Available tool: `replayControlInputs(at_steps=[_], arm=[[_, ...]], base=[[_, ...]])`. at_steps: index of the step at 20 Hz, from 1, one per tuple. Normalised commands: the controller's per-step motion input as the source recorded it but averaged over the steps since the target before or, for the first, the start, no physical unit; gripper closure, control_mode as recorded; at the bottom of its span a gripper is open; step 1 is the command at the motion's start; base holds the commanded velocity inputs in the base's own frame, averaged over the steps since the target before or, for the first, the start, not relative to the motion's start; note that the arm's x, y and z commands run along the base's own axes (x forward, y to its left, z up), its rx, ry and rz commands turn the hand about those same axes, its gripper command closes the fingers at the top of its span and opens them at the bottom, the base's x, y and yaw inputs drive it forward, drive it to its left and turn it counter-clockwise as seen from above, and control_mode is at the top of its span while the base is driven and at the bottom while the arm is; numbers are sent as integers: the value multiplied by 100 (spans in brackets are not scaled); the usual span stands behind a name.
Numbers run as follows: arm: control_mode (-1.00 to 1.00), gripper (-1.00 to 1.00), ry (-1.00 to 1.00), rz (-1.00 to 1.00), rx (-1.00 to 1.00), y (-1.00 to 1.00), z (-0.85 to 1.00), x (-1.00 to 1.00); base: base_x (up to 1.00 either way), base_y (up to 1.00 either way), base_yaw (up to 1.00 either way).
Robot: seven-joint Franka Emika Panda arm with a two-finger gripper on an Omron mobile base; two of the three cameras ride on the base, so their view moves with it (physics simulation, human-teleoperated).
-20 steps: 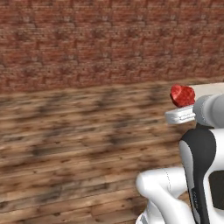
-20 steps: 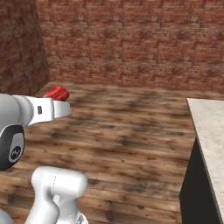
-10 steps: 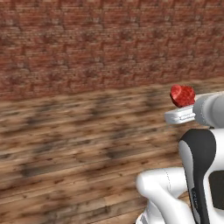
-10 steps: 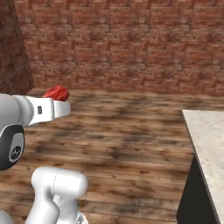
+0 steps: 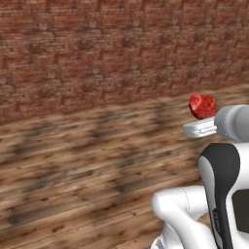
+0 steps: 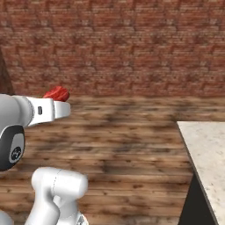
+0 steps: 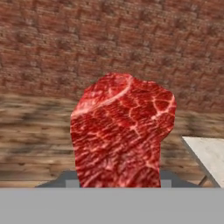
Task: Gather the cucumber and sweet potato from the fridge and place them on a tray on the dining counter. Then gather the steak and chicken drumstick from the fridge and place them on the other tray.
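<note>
steak grasped in the claw and carried in the air above the wooden floor, with a brick wall ahead. the meat stage appears under way: the steak is out of the fridge but not yet on a tray, and the drumstick is judged still to fetch. the trays and vegetables are out of sight. the forearm is level, reaching forward at shoulder height; a table corner lies to the right
</note>
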Motion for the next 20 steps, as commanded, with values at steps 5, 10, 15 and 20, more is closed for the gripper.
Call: replayControlInputs(at_steps=[5, 10, 15, 20], arm=[[100, 100, 0, 0, 0, 0, 0, 0], [100, 100, 0, 0, 0, 0, 0, 0], [100, 100, 0, 0, 0, 0, 0, 0], [100, 100, 0, 0, 0, 0, 0, 0]], base=[[62, 0, -22], [61, 0, -25], [62, 0, -26], [62, 0, -26]])
